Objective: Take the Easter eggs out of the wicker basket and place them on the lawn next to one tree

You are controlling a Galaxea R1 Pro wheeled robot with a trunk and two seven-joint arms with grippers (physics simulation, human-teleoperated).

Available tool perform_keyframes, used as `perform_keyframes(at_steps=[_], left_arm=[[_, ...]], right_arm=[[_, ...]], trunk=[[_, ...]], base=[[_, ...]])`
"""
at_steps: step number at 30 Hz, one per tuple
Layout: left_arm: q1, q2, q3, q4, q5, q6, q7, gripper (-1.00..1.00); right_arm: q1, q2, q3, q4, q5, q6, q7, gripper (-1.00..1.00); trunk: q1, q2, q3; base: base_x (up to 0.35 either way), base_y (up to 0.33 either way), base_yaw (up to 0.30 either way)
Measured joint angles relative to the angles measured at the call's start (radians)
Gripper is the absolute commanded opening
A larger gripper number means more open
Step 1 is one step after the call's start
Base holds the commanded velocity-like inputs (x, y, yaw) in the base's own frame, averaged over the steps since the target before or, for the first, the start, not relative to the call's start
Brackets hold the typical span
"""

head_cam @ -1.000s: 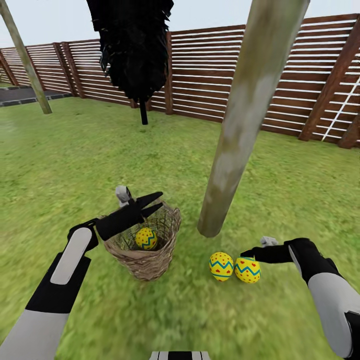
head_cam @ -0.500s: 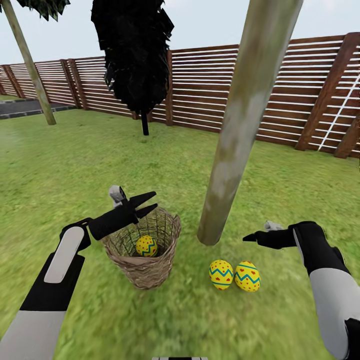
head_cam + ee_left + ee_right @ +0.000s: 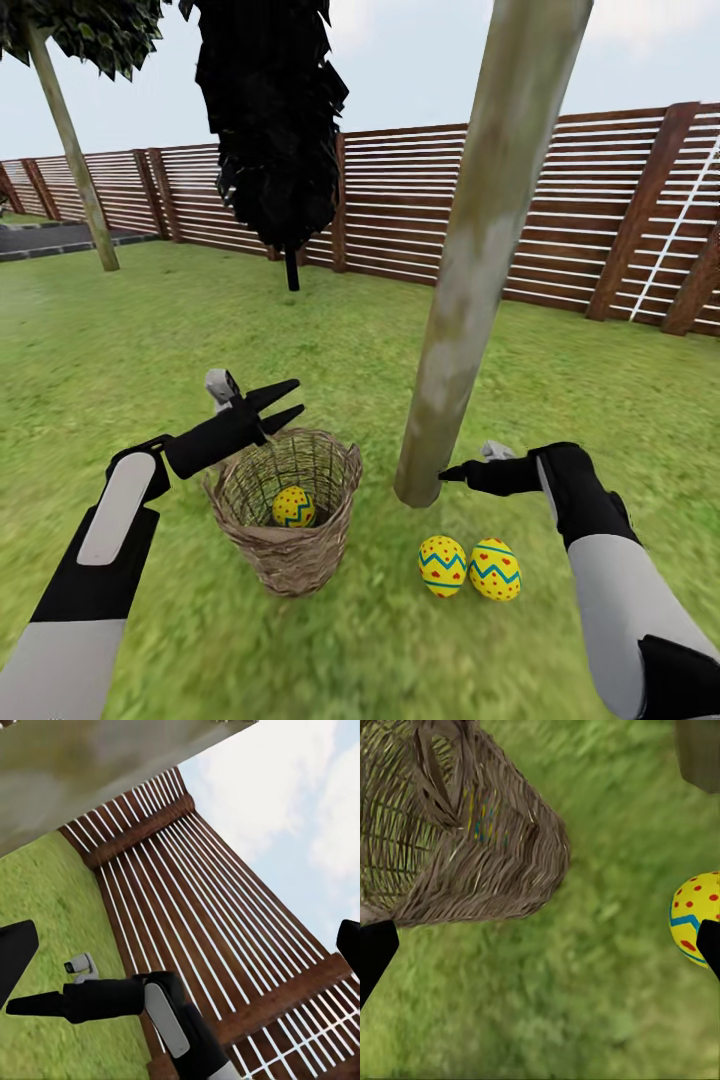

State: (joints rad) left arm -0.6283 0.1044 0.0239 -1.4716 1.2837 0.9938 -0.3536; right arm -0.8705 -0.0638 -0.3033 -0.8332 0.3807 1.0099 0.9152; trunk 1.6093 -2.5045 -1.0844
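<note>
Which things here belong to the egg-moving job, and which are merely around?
Job: basket; egg inside it; two eggs on the grass; pale tree trunk; lawn.
Around: wooden fence; black-leaved tree; far thin tree.

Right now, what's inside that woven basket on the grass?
One yellow Easter egg with red dots and a blue zigzag lies at the bottom of the wicker basket. The near wall covers part of the floor, so anything lying low there cannot be seen.
</note>
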Motion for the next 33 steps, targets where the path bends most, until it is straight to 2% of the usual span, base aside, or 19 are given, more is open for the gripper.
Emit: perform_keyframes(at_steps=[4, 8, 11, 12, 15, 16, 18, 19, 21, 22, 25, 28, 30, 33], left_arm=[[0.000, 0.000, 0.021, 0.001, 0.000, 0.009, 0.000, 1.00], [0.001, 0.000, 0.031, 0.002, 0.000, 0.011, 0.000, 1.00], [0.001, 0.003, 0.033, 0.002, 0.000, 0.012, 0.000, 1.00], [0.001, 0.015, 0.033, 0.002, 0.001, 0.013, 0.000, 1.00], [0.001, 0.038, 0.033, 0.002, 0.001, 0.013, -0.001, 1.00], [0.001, 0.044, 0.033, 0.002, 0.001, 0.013, -0.001, 1.00], [0.002, 0.046, 0.033, 0.002, 0.001, 0.013, -0.001, 1.00], [0.002, 0.047, 0.033, 0.003, 0.001, 0.013, -0.001, 1.00], [0.002, 0.048, 0.033, 0.003, 0.001, 0.013, -0.001, 1.00], [0.002, 0.049, 0.033, 0.003, 0.000, 0.013, -0.001, 1.00], [0.002, 0.050, 0.039, 0.003, -0.002, 0.011, 0.000, 1.00], [0.002, 0.051, 0.071, 0.004, -0.008, 0.008, 0.002, 1.00], [0.002, 0.063, 0.098, 0.005, -0.012, 0.007, 0.004, 1.00], [0.002, 0.099, 0.110, 0.005, -0.008, 0.007, 0.004, 1.00]], right_arm=[[0.000, 0.028, 0.001, -0.007, 0.000, 0.000, 0.000, 1.00], [0.000, 0.068, 0.000, -0.065, 0.003, 0.001, 0.001, 1.00], [0.001, 0.100, 0.005, -0.144, 0.001, 0.002, 0.000, 1.00], [0.002, 0.115, 0.006, -0.166, 0.000, 0.003, 0.000, 1.00], [0.003, 0.137, 0.022, -0.180, 0.002, 0.002, 0.000, 1.00], [0.003, 0.151, 0.047, -0.183, 0.001, 0.003, 0.000, 1.00], [0.004, 0.159, 0.067, -0.184, 0.003, 0.002, 0.000, 1.00], [0.005, 0.174, 0.095, -0.182, 0.000, 0.003, 0.000, 1.00], [0.008, 0.189, 0.118, -0.181, 0.003, 0.002, -0.001, 1.00], [0.018, 0.198, 0.161, -0.180, 0.002, 0.003, -0.004, 1.00], [0.025, 0.202, 0.216, -0.177, 0.005, 0.002, -0.010, 1.00], [0.032, 0.204, 0.258, -0.175, 0.008, 0.002, -0.031, 1.00], [0.037, 0.211, 0.290, -0.175, 0.007, 0.002, -0.068, 1.00], [0.039, 0.218, 0.316, -0.175, 0.005, 0.002, -0.126, 1.00]], trunk=[[-0.002, 0.001, 0.015], [-0.004, 0.002, 0.031], [-0.005, 0.003, 0.043], [-0.005, 0.003, 0.046], [-0.007, 0.004, 0.058], [-0.007, 0.004, 0.062], [-0.008, 0.004, 0.070], [-0.009, 0.004, 0.074], [-0.011, 0.008, 0.081], [-0.015, 0.015, 0.084], [-0.026, 0.036, 0.093], [-0.038, 0.057, 0.103], [-0.046, 0.071, 0.109], [-0.057, 0.092, 0.119]], base=[[0.000, 0.000, 0.000], [0.000, 0.000, 0.000], [0.000, 0.000, 0.000], [0.000, 0.000, 0.000], [0.000, 0.000, 0.000], [0.000, 0.000, 0.000], [0.000, 0.000, 0.000], [0.000, 0.000, 0.000], [0.000, 0.000, 0.000], [0.000, 0.000, 0.000], [0.000, 0.000, 0.000], [0.000, 0.000, 0.000], [0.000, 0.000, 0.000], [0.000, 0.000, 0.000]])
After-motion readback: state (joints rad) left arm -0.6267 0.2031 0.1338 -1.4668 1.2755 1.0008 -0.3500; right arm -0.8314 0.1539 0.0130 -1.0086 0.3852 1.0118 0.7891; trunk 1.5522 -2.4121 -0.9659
